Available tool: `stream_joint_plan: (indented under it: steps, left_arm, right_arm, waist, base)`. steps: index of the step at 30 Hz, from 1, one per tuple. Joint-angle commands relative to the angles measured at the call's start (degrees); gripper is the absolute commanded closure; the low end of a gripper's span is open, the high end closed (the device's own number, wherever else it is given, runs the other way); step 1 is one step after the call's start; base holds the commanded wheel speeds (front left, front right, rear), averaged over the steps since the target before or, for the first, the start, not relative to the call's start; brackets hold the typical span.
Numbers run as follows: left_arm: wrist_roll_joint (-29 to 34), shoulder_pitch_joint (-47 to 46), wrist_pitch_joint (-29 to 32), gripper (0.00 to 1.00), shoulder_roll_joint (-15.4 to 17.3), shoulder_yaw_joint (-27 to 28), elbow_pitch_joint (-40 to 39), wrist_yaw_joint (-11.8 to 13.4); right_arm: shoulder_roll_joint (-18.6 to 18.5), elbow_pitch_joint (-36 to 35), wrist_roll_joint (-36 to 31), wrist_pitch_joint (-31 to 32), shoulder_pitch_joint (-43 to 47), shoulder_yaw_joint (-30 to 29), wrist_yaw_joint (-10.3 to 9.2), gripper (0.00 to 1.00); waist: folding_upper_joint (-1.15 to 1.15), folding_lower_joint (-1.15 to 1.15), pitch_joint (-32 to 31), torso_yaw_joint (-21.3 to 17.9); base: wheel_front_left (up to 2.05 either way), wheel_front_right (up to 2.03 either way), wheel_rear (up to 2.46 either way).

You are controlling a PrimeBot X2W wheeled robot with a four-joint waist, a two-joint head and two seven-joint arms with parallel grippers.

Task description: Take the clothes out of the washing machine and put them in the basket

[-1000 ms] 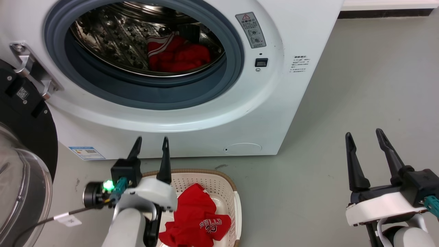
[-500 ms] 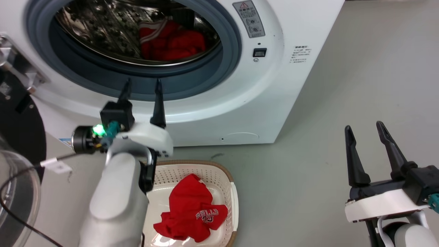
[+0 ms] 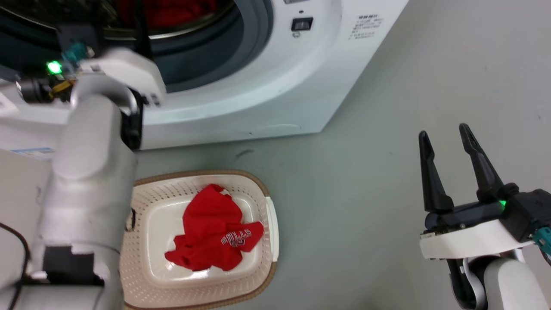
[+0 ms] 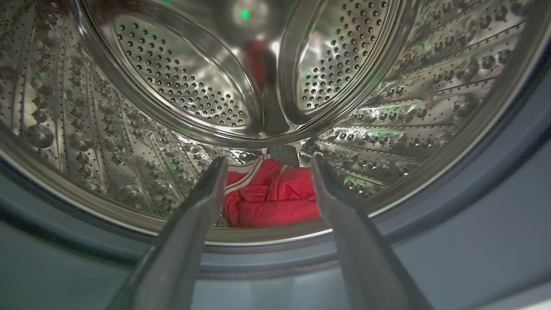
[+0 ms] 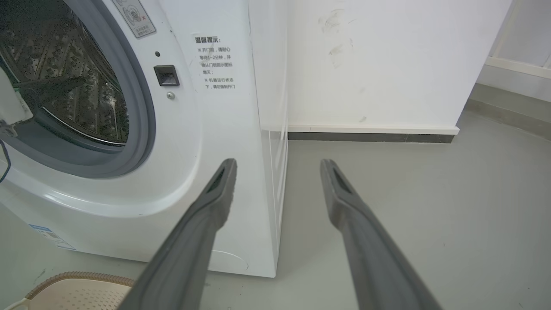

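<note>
I'm reading the job as half done. On the left, I'm holding the left gripper (image 4: 267, 165) spread and empty at the mouth of the washing machine (image 3: 258, 86). It is aiming at the striped-trim red garment (image 4: 271, 198) lying low at the back of the steel drum (image 4: 172, 86), with the grey seal (image 4: 473, 193) leaving room either side. The BULLS jersey (image 3: 213, 232) is lying mid-basket (image 3: 270, 224). The right gripper (image 3: 443, 130) is hanging spread and empty over bare floor (image 3: 366, 193).

One red garment (image 3: 211, 232) lies crumpled in the basket (image 3: 172, 189).
</note>
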Motion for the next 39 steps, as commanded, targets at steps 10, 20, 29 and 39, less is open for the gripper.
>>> stream_joint_plan:
  steps: [10,20,29,39]
  left_arm:
    - [0.7,-16.3,8.1,0.00,4.8,-0.8,9.1,-0.8]
    - [1.8,-26.8,20.1,0.00,11.1,-2.0,14.9,-2.0]
    - [2.6,-34.2,32.1,0.00,15.3,-3.4,18.1,-2.2]
    - [3.5,-38.5,42.8,0.00,17.8,-5.4,18.2,-1.7]
  right_arm:
    - [0.1,2.6,3.1,-2.7,-5.3,3.9,-0.04,0.00]
    - [0.1,6.0,6.9,-4.3,-7.7,7.1,-0.04,0.00]
    - [0.1,6.7,9.7,-4.5,-8.6,9.6,-0.04,0.00]
    - [0.1,6.3,11.7,-4.5,-8.0,12.1,-0.04,0.00]
  waist:
    - [0.00,-0.01,10.6,-6.4]
    - [0.00,-0.01,15.7,-12.1]
    - [0.00,-0.01,19.4,-15.6]
    - [0.00,-0.01,22.4,-18.0]
  base:
    - [0.00,0.00,0.00]
    - [0.00,0.00,0.00]
    - [0.00,0.00,0.00]
    - [0.00,0.00,0.00]
